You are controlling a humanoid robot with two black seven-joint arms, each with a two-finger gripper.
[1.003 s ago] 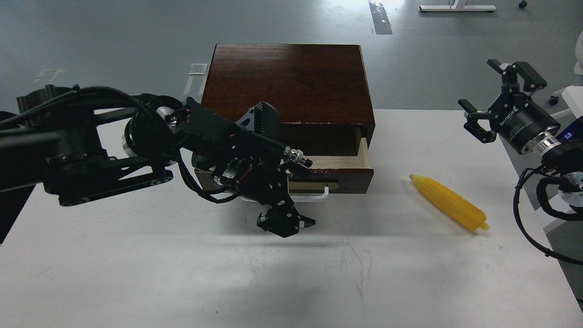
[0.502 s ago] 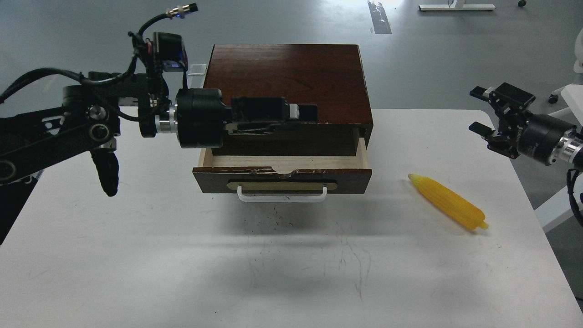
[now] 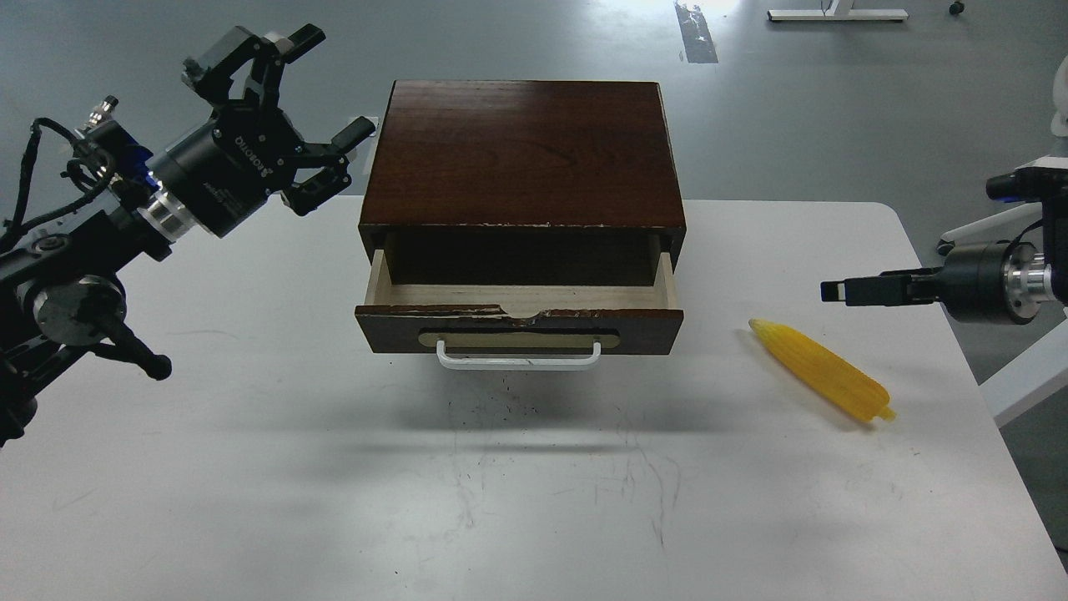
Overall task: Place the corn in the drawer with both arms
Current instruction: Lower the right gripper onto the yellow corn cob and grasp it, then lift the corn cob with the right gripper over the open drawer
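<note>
The yellow corn [image 3: 822, 371] lies on the white table [image 3: 250, 467] to the right of the box, tip pointing up-left. The drawer [image 3: 517, 322] of the dark brown box [image 3: 521, 150] is pulled partly open and shows an empty pale wood floor; its white bar handle [image 3: 517, 361] faces me. My left gripper [image 3: 340, 81] is open and empty, raised to the left of the box's back corner. My right gripper [image 3: 834, 292] is seen edge-on as a thin bar pointing left, above and right of the corn's tip, apart from it.
The table's right edge [image 3: 976, 392] runs close behind the corn. A white stand leg [image 3: 993, 225] sits beyond the table at right. Grey floor with a tape mark [image 3: 697, 33] lies behind the box.
My left arm has swung away from the drawer front, up and to the left, gripper now open. My right gripper has come down and turned to point left near the corn.
</note>
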